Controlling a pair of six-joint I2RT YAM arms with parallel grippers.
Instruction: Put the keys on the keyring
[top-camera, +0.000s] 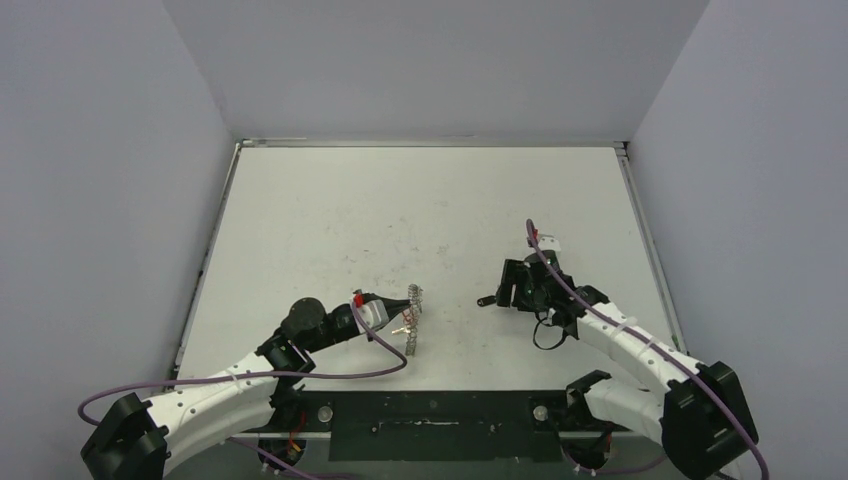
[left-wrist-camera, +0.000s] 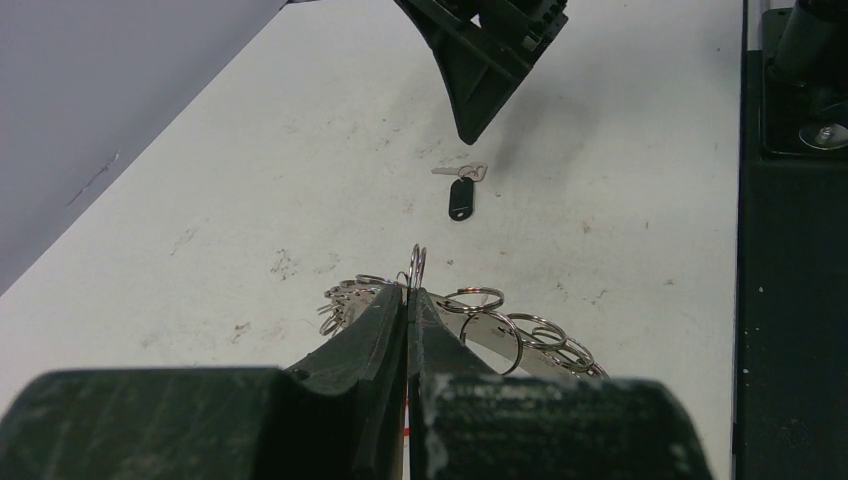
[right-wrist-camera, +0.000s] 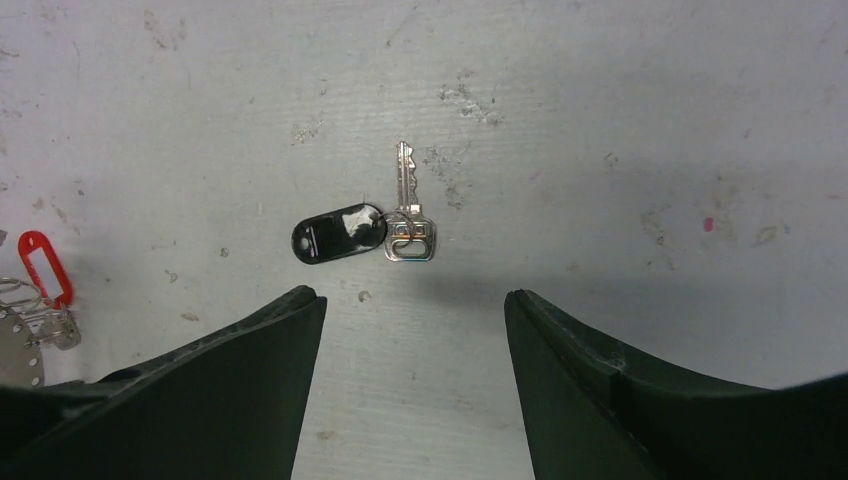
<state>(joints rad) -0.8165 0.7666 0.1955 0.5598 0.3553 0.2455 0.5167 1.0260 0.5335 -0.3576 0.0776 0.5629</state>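
The keyring (top-camera: 412, 318) is a flat grey metal band fringed with several small split rings. My left gripper (top-camera: 400, 316) is shut on it and holds it on edge near the table's front; in the left wrist view the shut jaws (left-wrist-camera: 409, 292) pinch the keyring (left-wrist-camera: 490, 338). One small silver key (right-wrist-camera: 408, 215) joined to a black plastic tag (right-wrist-camera: 338, 235) lies flat on the table. My right gripper (right-wrist-camera: 410, 300) is open and empty, just short of the key (top-camera: 487, 300). A second key hangs on the keyring.
A red tag (right-wrist-camera: 45, 265) hangs by the keyring at the left edge of the right wrist view. The right gripper's finger (left-wrist-camera: 480, 60) shows above the key (left-wrist-camera: 461, 190) in the left wrist view. Grey walls enclose the white table (top-camera: 420, 210); purple cables trail along both arms.
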